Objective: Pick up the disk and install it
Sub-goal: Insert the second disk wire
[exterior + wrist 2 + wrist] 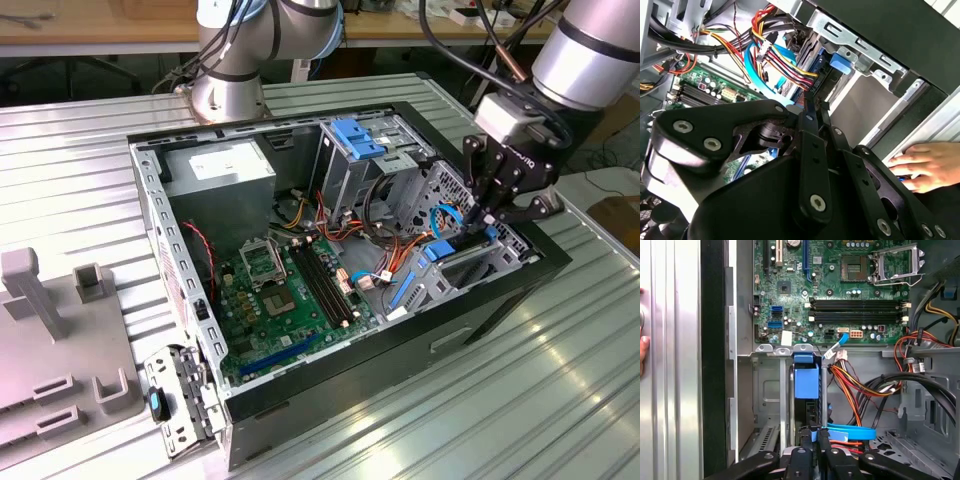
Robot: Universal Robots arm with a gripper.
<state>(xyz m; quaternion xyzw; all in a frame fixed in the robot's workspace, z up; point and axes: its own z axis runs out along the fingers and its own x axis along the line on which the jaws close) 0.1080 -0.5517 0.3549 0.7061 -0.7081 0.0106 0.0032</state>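
The open computer case (330, 300) lies on the ribbed surface (560, 400). The pincer (487, 222) is clenched on the disk (806, 390), standing edge-up in its bay — coloured cables (860, 390) crowd beside it, a hand (925, 165) behind.

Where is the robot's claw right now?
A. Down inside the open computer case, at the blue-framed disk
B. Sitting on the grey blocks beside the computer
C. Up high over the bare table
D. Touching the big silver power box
A. In the exterior view the claw reaches into the open computer case at its right end, and in the first wrist view its fingertips sit at the edge of the disk standing in the metal bay.
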